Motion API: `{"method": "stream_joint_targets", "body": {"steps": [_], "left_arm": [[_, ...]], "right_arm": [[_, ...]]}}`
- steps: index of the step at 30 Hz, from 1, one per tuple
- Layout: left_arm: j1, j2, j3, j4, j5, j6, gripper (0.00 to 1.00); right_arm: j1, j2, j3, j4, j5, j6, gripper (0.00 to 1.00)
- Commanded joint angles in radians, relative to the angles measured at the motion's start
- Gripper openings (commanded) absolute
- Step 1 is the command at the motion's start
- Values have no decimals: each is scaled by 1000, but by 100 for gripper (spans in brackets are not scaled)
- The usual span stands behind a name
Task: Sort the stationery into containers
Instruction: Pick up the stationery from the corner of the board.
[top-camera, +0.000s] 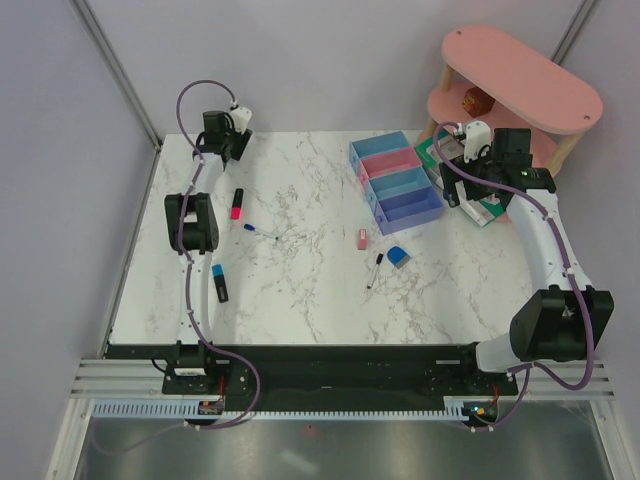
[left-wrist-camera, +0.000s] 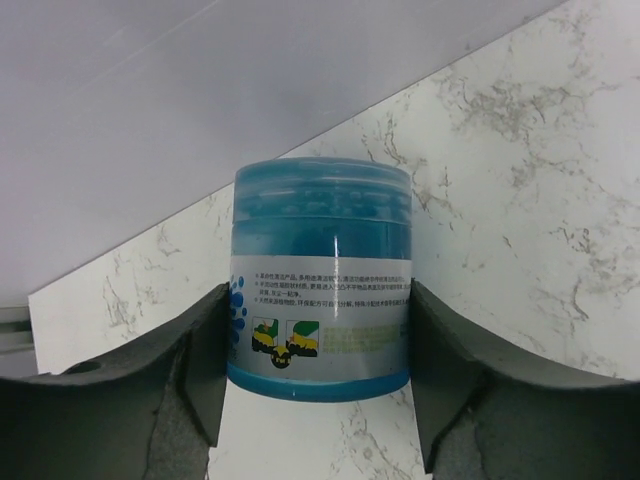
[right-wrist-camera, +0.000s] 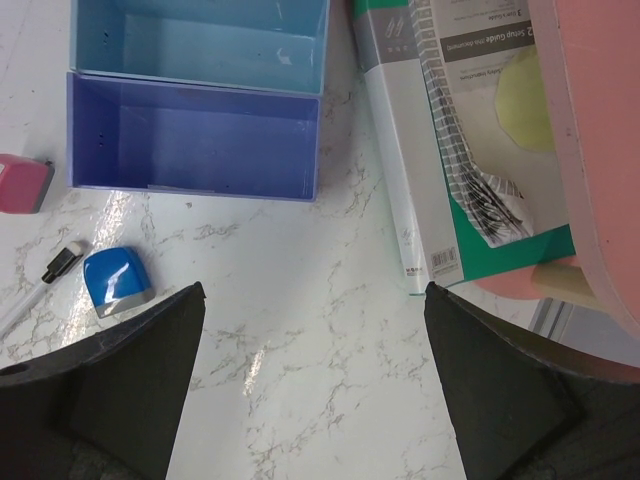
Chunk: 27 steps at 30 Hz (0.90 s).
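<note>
Room: pale grey-lilac walls (top-camera: 300, 60) close off your table on its far and left sides.
Table (top-camera: 320, 300): white, marble-veined, glossy.
Pink shelf (top-camera: 520, 75): at the far right corner.
Containers (top-camera: 408, 221): four joined bins, far right of centre.
Right tool (right-wrist-camera: 314, 290): spread wide, empty, above the table near the violet-blue bin.
Left tool (left-wrist-camera: 318, 330): at the far left corner, both fingers pressed against the tub.
Round blue-white tub (left-wrist-camera: 320, 230): upright on the table.
Pink eraser (top-camera: 362, 238), blue cube (top-camera: 399, 256): you find them just before the bins.
</note>
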Motion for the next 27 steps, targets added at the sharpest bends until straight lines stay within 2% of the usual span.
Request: {"method": "stream_joint_targets", "body": {"steps": [1, 5, 6, 7, 8, 13, 19, 23, 27], "left_arm": [[-29, -17, -21, 49, 29, 50, 55], [-29, -17, -23, 50, 15, 58, 33], [-29, -19, -26, 54, 3, 58, 15], [-29, -19, -28, 57, -7, 55, 5], [-29, -22, -31, 61, -14, 53, 2], [-29, -95, -141, 64, 31, 51, 2], [-43, -267, -331, 66, 69, 50, 2], [-57, -385, -458, 60, 101, 44, 2], [-72, -546, -557, 44, 132, 19, 2]], "right_arm": [[-1, -10, 41, 6, -15, 12, 98], [-1, -15, 38, 5, -12, 9, 98], [-1, -15, 38, 5, -12, 9, 98], [-1, -15, 38, 6, -15, 8, 98], [-1, -15, 38, 5, -18, 8, 98], [-1, 5, 50, -12, -81, 0, 98], [0, 17, 78, -21, -148, -3, 98], [10, 53, 87, -23, -250, 32, 98], [40, 103, 81, 25, -274, 139, 98]]}}
